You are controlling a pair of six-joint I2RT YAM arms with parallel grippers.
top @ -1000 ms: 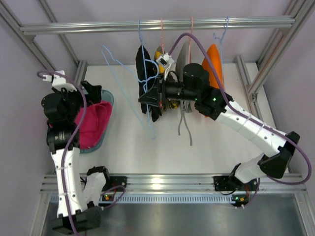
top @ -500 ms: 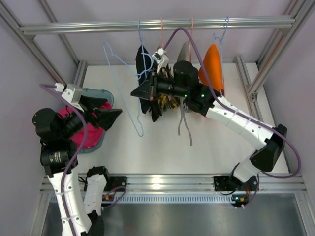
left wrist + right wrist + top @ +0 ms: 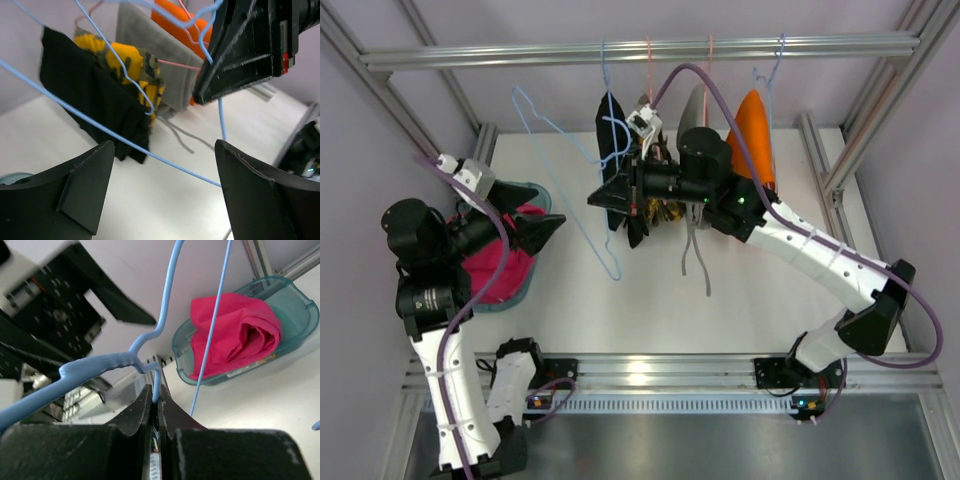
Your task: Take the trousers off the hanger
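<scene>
A teal tub (image 3: 498,303) on the white bench (image 3: 750,290) holds the pink trousers (image 3: 512,262), and the black trousers (image 3: 611,130) hang from the rail (image 3: 520,51). The right claw (image 3: 156,399) is clamped on a bare blue hanger (image 3: 95,367). The left claw (image 3: 170,192) is spread apart beside the tub.

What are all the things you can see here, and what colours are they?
table: one, white, under everything.
rail: one, silver, along the far side.
tub: one, teal, on the table's left side.
pink trousers: one, magenta-pink, bunched in the tub.
black trousers: one, black, hanging from the rail.
camouflage garment: one, yellow patterned, hanging beside the black trousers.
grey garment: one, grey, hanging next along.
orange garment: one, orange, hanging farthest right.
empty hanger: one, light blue, pinched in the right hand.
left hand: one, black, open, empty, by the tub.
right hand: one, black, shut on the empty hanger.
</scene>
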